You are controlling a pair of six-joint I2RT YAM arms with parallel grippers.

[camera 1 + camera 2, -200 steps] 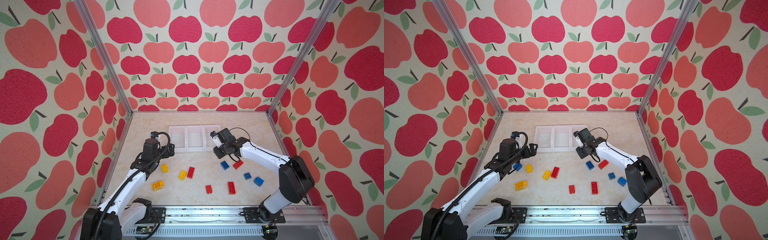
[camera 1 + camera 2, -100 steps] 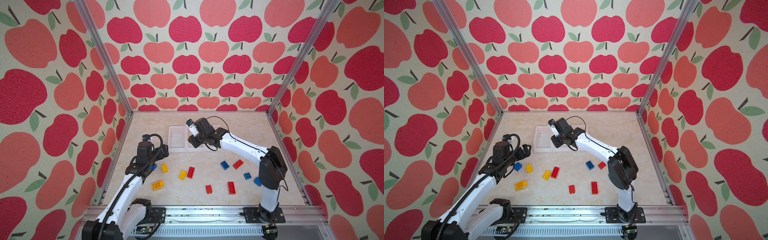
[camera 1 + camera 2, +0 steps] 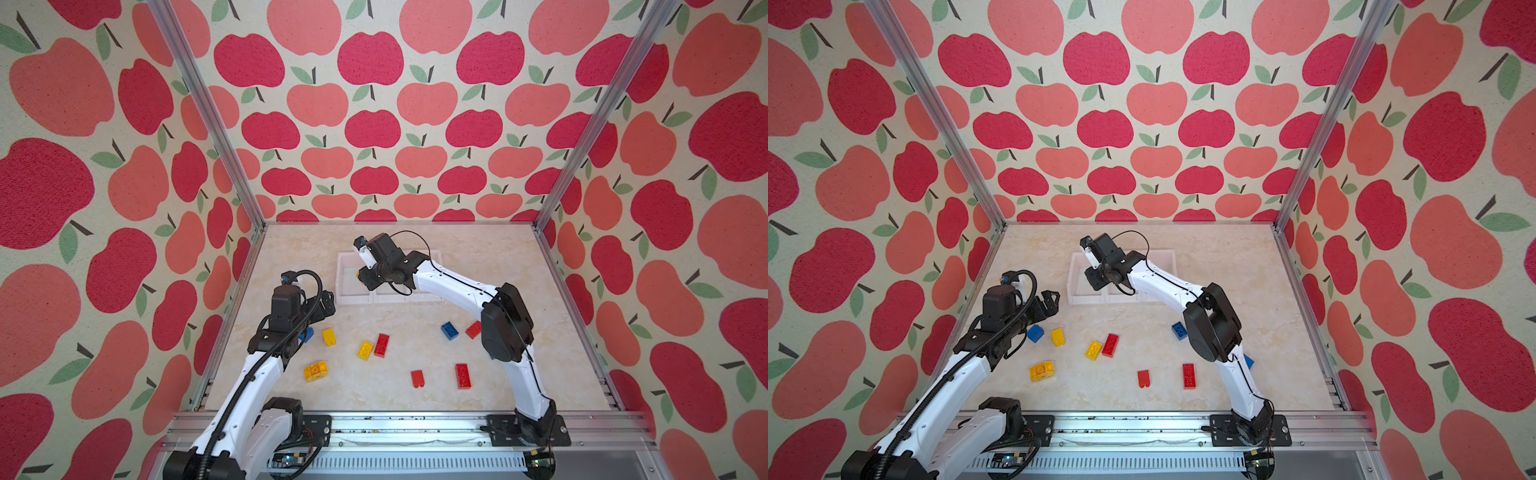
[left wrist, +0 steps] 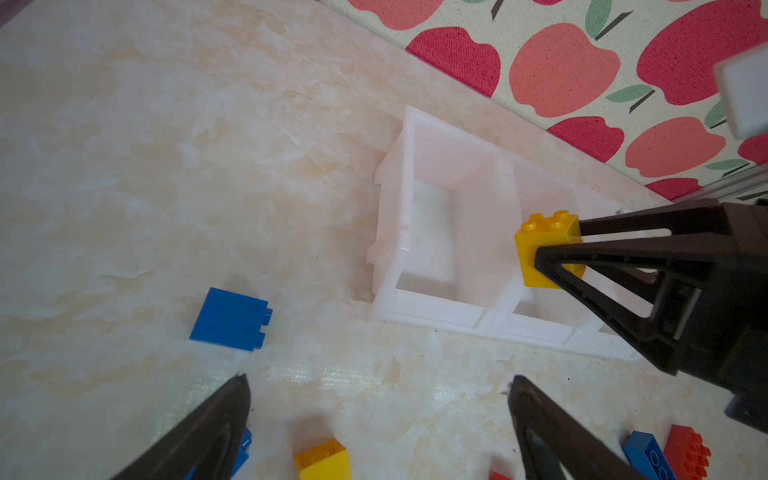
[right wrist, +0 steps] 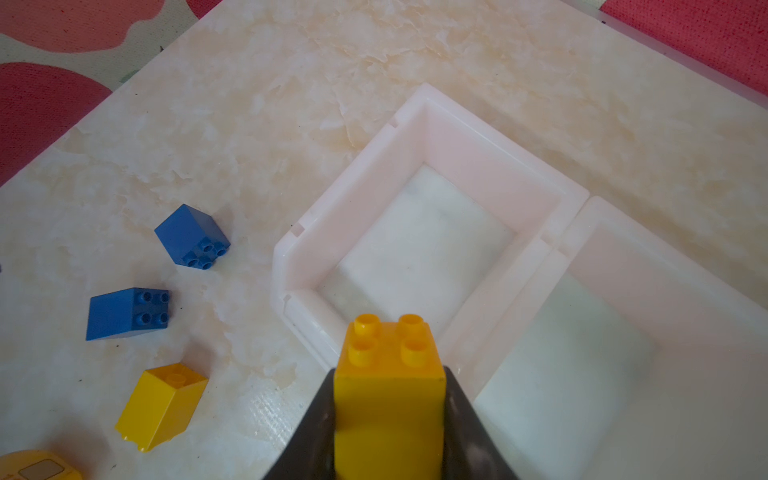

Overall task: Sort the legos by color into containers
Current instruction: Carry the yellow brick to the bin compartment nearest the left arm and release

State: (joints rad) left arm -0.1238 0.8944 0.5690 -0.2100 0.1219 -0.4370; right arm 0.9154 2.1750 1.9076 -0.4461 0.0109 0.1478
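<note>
Right gripper point(image 5: 390, 374) clamped on a yellow brick point(image 4: 546, 249), held above the left end compartment of the bins point(image 3: 347, 300) as both top views show it. Left gripper point(image 4: 378, 380) jaws spread wide, above the table point(image 4: 166, 145) near a blue brick point(image 4: 228, 320); other bricks point(image 3: 381, 345), red, yellow and blue, lie loose in front of the bins

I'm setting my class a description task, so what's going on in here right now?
The robot's right gripper holds a yellow brick above one end of a row of white bins, which look empty. Its left gripper hangs open over the table near a blue brick. The other bricks lie loose on the table.
</note>
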